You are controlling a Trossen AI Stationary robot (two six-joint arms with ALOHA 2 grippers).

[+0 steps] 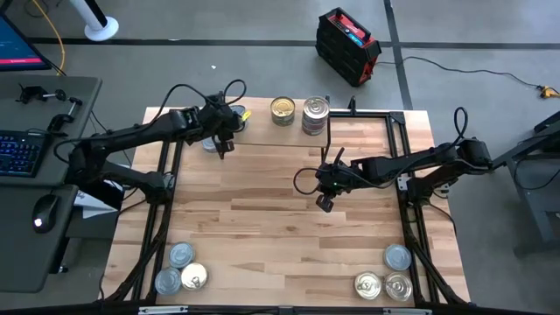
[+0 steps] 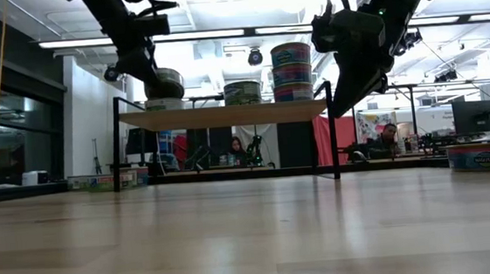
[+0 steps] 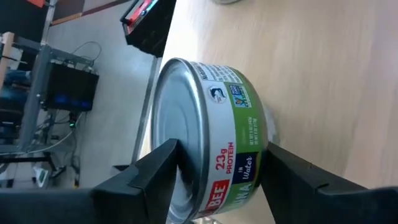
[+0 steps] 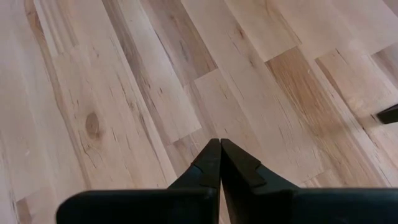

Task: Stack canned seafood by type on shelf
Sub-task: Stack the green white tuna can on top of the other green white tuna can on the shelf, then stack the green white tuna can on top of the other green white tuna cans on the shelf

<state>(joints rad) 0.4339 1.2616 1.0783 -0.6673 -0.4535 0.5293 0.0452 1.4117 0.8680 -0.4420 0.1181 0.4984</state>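
Honestly about halfway, I'd guess. The left gripper (image 3: 214, 171) is clamped on a green-label tuna tin (image 3: 208, 134) at the shelf (image 1: 367, 122) end toward 10 o'clock, over another tin (image 2: 164, 103). Up there already: a gold-lid can (image 1: 282, 109) and a stack (image 1: 315, 115) at 12. Three tins (image 1: 181, 269) wait at 7 o'clock, three more (image 1: 386, 276) at 5. The right gripper (image 4: 219, 163) hangs pinched together, empty, mid-table.
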